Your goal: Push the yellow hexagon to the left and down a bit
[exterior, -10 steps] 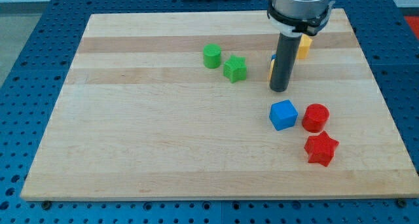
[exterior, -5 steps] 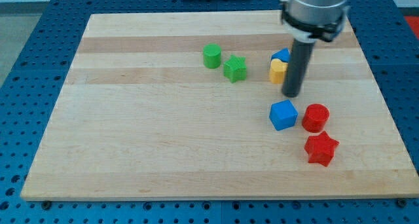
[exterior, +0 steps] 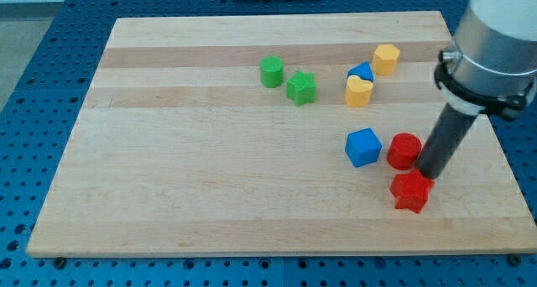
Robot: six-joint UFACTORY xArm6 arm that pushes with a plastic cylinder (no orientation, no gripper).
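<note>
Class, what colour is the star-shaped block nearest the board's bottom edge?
Red: the star block shows clearly in the camera view.

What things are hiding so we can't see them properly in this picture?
- Blue block near the view's top: the yellow heart covers its lower part, so its shape is unclear.
- Red cylinder: the rod hides its right edge.
- My tip: whether it touches the red star cannot be told.
- The arm above the rod: cut off by the view's top and right edges.

Eight blocks lie on the desk. Two are green: a cylinder and a star. Two are yellow: a hexagon and a heart. Two are blue: a cube and a partly hidden block. Two are red: a cylinder and a star.
</note>
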